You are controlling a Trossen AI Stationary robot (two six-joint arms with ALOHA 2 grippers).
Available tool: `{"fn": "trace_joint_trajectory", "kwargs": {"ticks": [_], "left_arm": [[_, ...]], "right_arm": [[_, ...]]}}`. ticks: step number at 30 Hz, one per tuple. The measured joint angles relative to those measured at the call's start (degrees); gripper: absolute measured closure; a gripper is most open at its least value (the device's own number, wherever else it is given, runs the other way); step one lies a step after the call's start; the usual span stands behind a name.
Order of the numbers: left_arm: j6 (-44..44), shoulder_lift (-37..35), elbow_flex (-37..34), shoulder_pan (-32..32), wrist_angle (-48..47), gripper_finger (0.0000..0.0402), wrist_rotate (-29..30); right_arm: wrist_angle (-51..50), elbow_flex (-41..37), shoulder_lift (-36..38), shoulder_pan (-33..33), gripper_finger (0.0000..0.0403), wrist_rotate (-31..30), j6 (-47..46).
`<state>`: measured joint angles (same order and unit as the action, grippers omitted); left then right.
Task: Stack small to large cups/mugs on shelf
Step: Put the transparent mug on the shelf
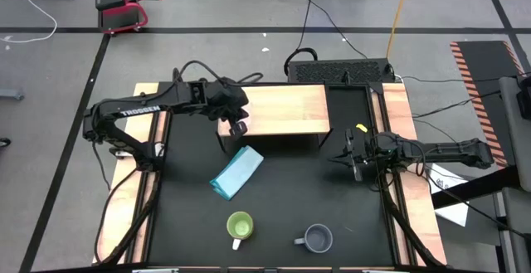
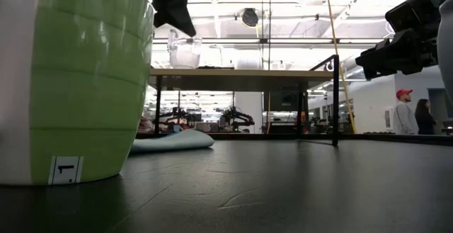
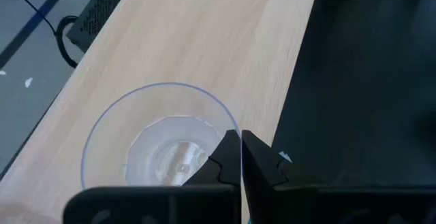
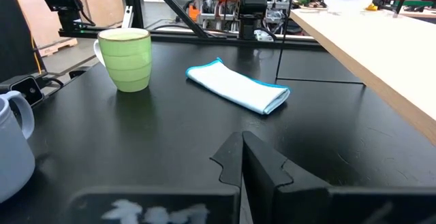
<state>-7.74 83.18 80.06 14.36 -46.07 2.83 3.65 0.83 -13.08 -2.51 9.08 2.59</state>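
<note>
Small clear glass cup (image 3: 160,146) stood upright on light-wood rectangular shelf (image 1: 286,109), left pincer (image 3: 241,157) pressed together at its rim. Lime-green mug (image 1: 240,226) and grey-blue handled mug (image 1: 318,238) sat apart on black tabletop (image 1: 290,190). Right pincer (image 4: 243,157) pressed together, empty, above tabletop.

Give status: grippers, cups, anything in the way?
Left gripper shut on glass cup rim, over shelf. Right gripper shut, empty, low at table's right. Green mug, grey mug unstacked near front. Blue cloth mid-table.

"TROSSEN" runs along the left arm (image 1: 137,112); a "1" sticker sits on the lime-green mug (image 2: 71,77)
</note>
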Motion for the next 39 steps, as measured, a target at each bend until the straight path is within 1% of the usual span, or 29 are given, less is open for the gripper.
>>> {"fn": "trace_joint_trajectory", "kwargs": {"ticks": [9,17,26,35,39], "left_arm": [[-1.96,0.09,-0.32,-1.45,0.12,0.0401,1.82],[-3.41,-0.30,-5.36,-1.63,4.84,0.0401,2.31],[-2.96,-0.52,-6.81,-1.50,6.69,0.0401,0.37],[-3.17,-1.58,-6.99,0.72,6.56,0.0401,-3.24],[-3.27,-1.77,-7.01,1.28,6.45,0.0401,-3.70]], "right_arm": [[-0.01,0.00,0.00,-0.01,0.0403,0.00,-0.02],[0.01,0.00,0.00,0.01,0.0403,0.00,-0.44],[0.01,0.01,0.00,-0.01,0.0403,0.00,-0.46],[0.91,-0.01,-0.02,-0.01,0.0403,0.00,-0.46],[0.91,0.01,-0.02,-0.01,0.0403,0.00,-0.46]]}}
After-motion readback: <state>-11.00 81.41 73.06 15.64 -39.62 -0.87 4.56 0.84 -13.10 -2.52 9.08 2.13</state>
